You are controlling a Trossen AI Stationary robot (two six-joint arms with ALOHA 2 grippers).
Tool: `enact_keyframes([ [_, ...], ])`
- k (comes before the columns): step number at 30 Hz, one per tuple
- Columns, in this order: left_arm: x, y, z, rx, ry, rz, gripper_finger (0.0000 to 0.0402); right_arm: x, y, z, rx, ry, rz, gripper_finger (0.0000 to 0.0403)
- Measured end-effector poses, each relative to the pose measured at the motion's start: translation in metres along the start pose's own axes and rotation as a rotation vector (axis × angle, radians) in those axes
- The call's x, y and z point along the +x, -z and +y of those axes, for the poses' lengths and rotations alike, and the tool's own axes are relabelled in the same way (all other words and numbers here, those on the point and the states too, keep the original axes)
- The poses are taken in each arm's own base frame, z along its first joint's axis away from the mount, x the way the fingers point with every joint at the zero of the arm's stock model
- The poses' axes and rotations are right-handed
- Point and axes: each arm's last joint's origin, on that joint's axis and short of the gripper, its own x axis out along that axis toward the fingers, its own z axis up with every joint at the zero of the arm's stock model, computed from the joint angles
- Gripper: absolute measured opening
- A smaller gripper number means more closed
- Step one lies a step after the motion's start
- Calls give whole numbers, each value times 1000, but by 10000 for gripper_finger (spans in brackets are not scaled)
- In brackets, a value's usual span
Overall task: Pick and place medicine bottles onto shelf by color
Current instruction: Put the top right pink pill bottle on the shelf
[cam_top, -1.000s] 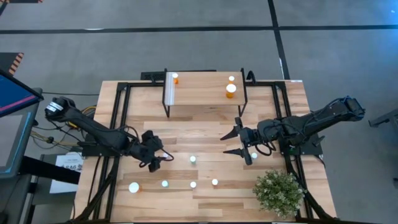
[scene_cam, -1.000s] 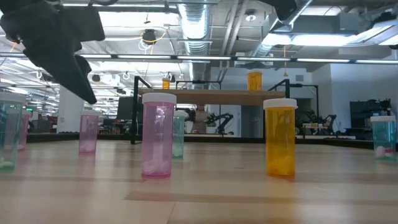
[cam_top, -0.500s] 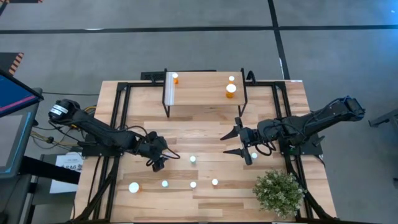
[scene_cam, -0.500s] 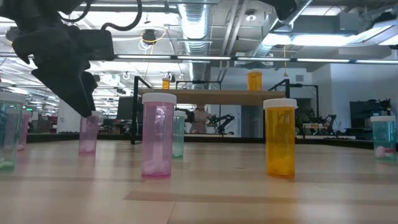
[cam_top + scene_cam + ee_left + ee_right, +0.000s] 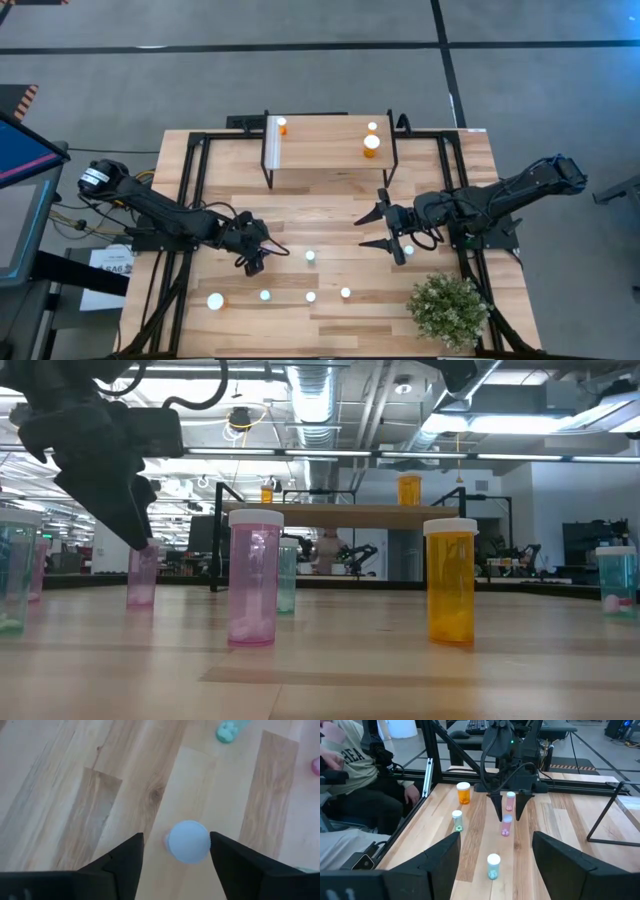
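Left end effector (image 5: 257, 256) low over the light-wood desk (image 5: 330, 320), fingers (image 5: 125, 862) spread to either side of a small white-capped pink medicine bottle (image 5: 188, 842), not yet clenched on it. Right end effector (image 5: 378, 229) hovers released at about 3 o'clock of desk centre. Raised light-wood shelf on black legs (image 5: 325, 140) at 12 o'clock carries three orange bottles (image 5: 371, 145)

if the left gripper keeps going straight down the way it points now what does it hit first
Most likely the white cap of the small pink bottle, which sits between the left gripper's open fingers and up against the right one. Past it lies only the tabletop.
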Motion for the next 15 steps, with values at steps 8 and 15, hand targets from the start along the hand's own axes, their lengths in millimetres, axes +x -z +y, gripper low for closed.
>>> enact_keyframes([
  [8,0,0,1,-5,-18,-3,186,0,0,0,0,0,0,270],
  [15,0,0,1,-4,-29,-12,158,0,0,0,-1,0,0,270],
])
